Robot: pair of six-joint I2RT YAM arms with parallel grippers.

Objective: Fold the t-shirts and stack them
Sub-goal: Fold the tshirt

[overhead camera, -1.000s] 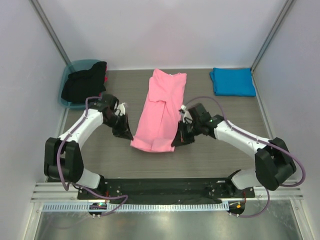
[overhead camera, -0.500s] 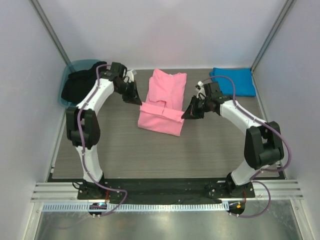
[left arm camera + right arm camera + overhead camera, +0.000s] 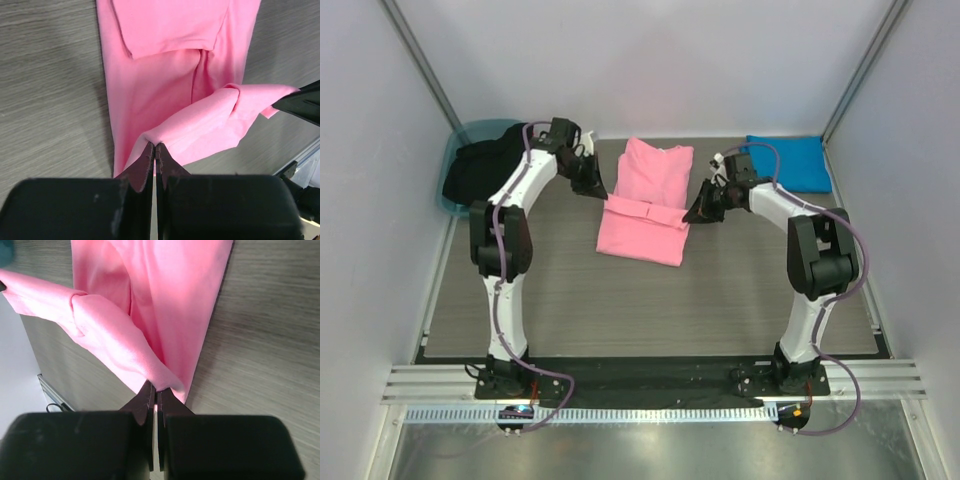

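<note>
The pink t-shirt [image 3: 645, 205] lies lengthwise at the middle back of the table, its near half lifted and doubled over towards the collar. My left gripper [image 3: 604, 197] is shut on the left corner of the lifted hem, as the left wrist view [image 3: 155, 145] shows. My right gripper [image 3: 688, 216] is shut on the right corner, as the right wrist view [image 3: 157, 389] shows. The hem hangs stretched between them above the shirt [image 3: 165, 85] [image 3: 165, 300]. The blue t-shirt [image 3: 787, 163] lies folded at the back right corner.
A teal tub [image 3: 460, 160] at the back left holds dark clothes [image 3: 492, 166]. Grey walls close in the table on three sides. Bare wood-grain tabletop [image 3: 650, 300] stretches in front of the pink shirt.
Both grippers have carried the pink shirt's near hem from the front of the table back towards the collar, doubling the shirt over. Both arms are now stretched far out.
</note>
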